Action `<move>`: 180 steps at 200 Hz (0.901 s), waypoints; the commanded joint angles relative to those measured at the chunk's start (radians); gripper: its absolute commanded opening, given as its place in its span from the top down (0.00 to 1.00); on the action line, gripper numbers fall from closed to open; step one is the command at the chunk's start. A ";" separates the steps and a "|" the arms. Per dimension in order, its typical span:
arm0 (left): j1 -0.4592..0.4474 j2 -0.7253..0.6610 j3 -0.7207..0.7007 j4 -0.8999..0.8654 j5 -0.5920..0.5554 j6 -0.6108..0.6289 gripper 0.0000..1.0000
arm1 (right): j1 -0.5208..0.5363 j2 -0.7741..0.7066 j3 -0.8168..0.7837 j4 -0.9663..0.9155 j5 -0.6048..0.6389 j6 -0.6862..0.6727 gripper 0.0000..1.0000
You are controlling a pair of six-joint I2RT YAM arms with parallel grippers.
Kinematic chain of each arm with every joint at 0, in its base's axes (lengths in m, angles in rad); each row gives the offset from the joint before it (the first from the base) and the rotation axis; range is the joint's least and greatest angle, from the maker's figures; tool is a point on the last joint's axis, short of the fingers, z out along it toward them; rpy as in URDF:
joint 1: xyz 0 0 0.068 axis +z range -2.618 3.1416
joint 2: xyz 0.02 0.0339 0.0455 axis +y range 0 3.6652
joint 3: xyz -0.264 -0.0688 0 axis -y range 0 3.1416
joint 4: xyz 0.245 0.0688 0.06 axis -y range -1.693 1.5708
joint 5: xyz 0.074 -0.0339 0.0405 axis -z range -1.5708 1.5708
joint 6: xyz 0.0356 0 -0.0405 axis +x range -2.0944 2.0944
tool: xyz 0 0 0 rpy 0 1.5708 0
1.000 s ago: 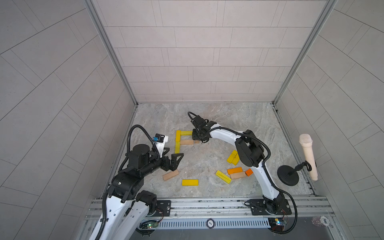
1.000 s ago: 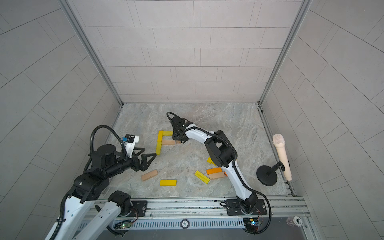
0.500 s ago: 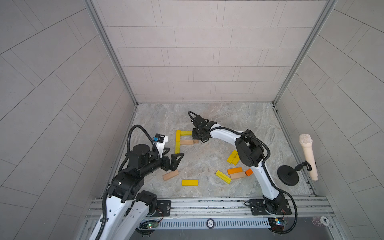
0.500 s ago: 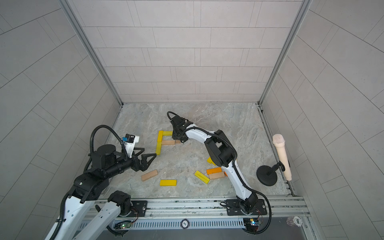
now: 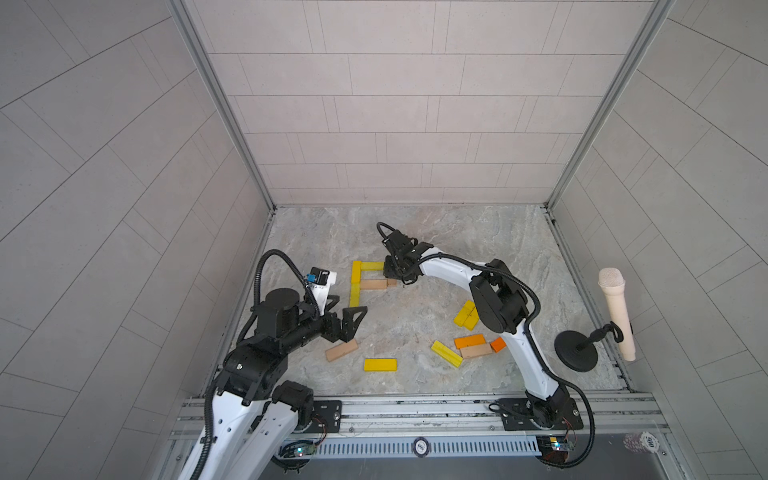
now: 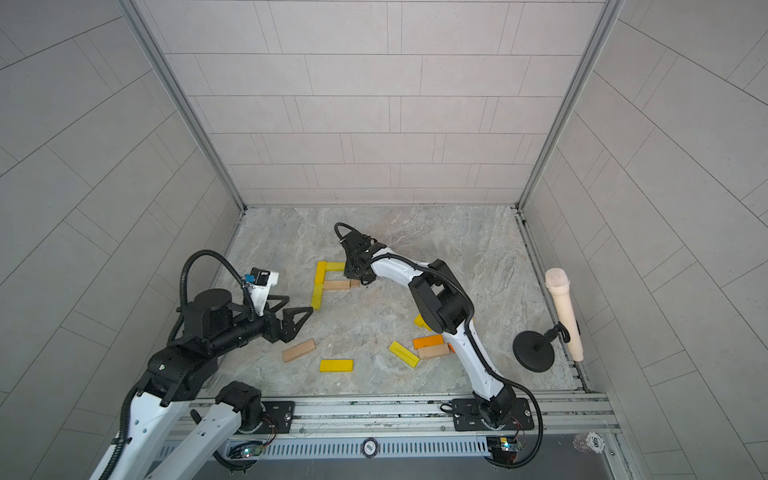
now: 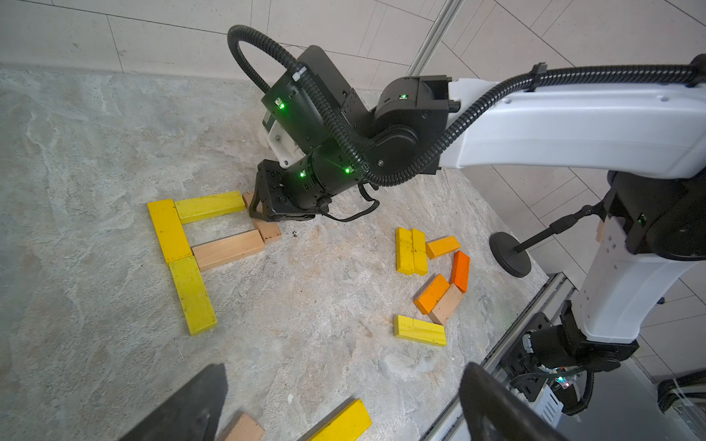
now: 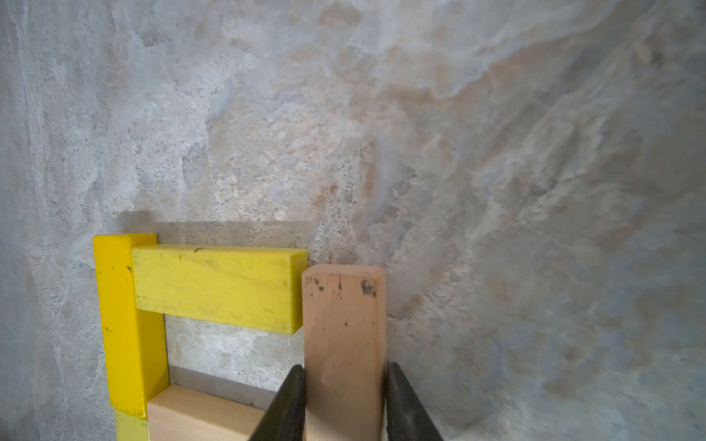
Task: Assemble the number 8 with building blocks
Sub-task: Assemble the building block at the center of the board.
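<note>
Closed in further with the right gripper (image 8: pixel 345 370) since a second ago, down to a firm pinch on the tan bar (image 8: pixel 344 317) at the lower middle of the right wrist frame. Pressed now with both jaws flat against the bar's long sides, no gap left on either side. Too slight a closing to make out in both top views, near centre frame.

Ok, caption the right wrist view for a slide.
Right end effector grips a tan bar beside a yellow bar's end.
</note>
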 commanded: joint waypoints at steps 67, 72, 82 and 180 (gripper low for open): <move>0.000 -0.007 -0.010 0.005 0.008 0.005 0.00 | -0.010 0.056 0.006 -0.022 0.014 0.020 0.65; 0.000 -0.007 -0.010 0.004 0.008 0.004 0.00 | -0.010 0.056 0.005 -0.019 0.012 0.019 0.65; 0.000 -0.007 -0.010 0.005 0.008 0.004 0.00 | -0.009 0.056 0.006 -0.017 0.010 0.013 0.65; 0.000 -0.003 -0.009 0.004 0.011 0.003 0.00 | -0.010 0.062 0.005 -0.022 0.006 0.008 0.60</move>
